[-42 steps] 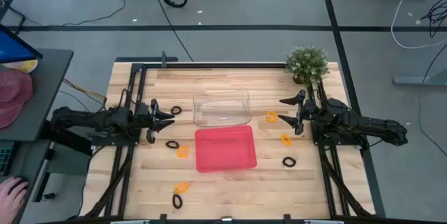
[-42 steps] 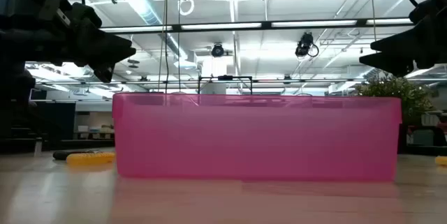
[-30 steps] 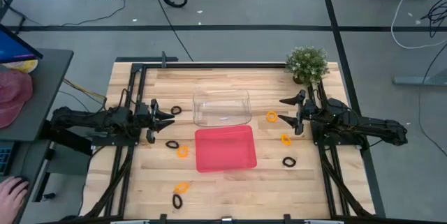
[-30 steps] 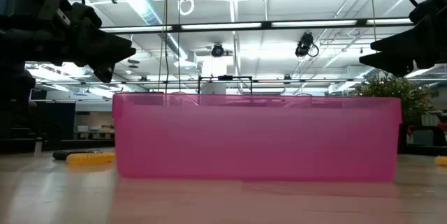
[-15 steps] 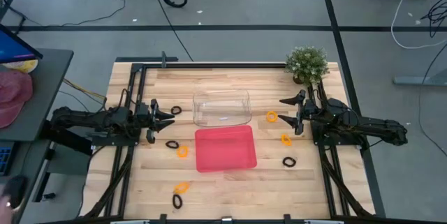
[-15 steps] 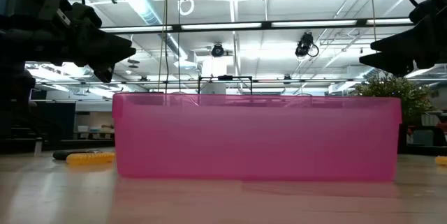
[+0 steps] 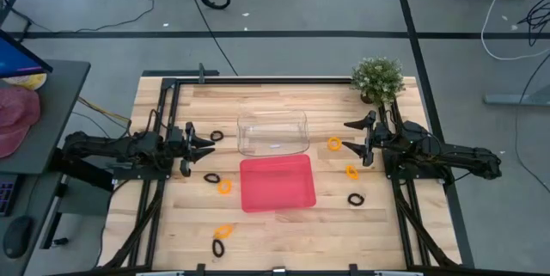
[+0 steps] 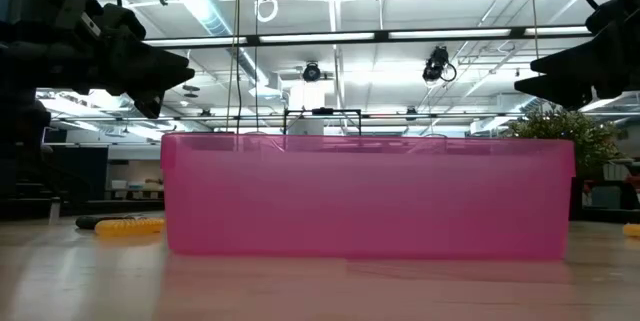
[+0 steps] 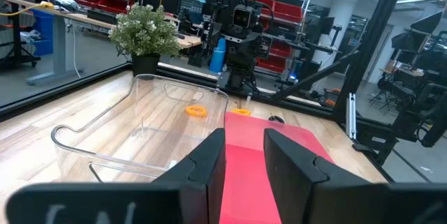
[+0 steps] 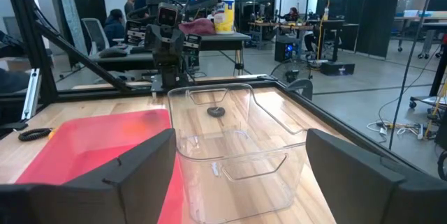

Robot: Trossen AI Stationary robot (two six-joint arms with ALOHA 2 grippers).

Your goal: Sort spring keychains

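Small coiled keychains lie scattered on the wooden table. Left of the trays are black ones (image 7: 216, 136) (image 7: 211, 177) and an orange one (image 7: 224, 187). An orange one (image 7: 223, 231) and a black one (image 7: 218, 247) lie near the near edge. To the right are orange ones (image 7: 334, 144) (image 7: 351, 171) and a black one (image 7: 355, 199). A clear tray (image 7: 272, 133) stands beyond a pink tray (image 7: 276, 182). My left gripper (image 7: 204, 144) hovers left of the clear tray, narrowly open (image 9: 244, 137). My right gripper (image 7: 352, 143) hovers right of it, wide open (image 10: 239, 140).
A potted plant (image 7: 377, 78) stands at the table's far right corner, just behind the right arm. The pink tray's wall (image 8: 365, 196) fills the low view. Bare wood lies near the far edge and along the near edge right of the pink tray.
Both arms and everything on the table have kept still. A person's hand at the desk beyond the table's left edge has drawn out of view.
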